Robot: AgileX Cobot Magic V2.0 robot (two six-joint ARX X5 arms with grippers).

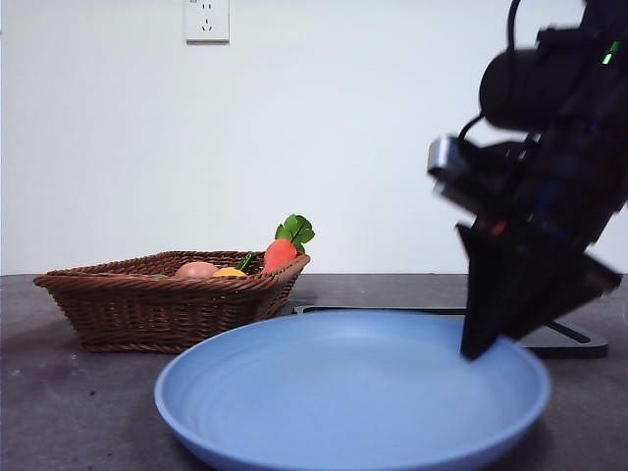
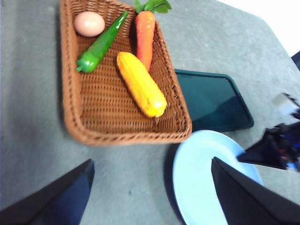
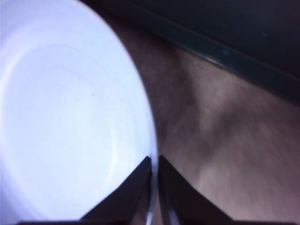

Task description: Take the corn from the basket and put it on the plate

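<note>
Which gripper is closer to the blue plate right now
Right. The right gripper sits at the blue plate's rim, jaws nearly shut around its edge; the left gripper hovers higher, short of the wicker basket.

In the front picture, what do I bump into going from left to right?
basket → egg → carrot → blue plate → right gripper, its tips down at the plate's rim.

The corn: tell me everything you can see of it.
The corn is a long yellow-orange cob with rows of kernels and tapered ends, plastic-looking. It lies flat and slanted on the floor of the woven basket, beside the carrot, near the green pepper. No gripper touches it.
</note>
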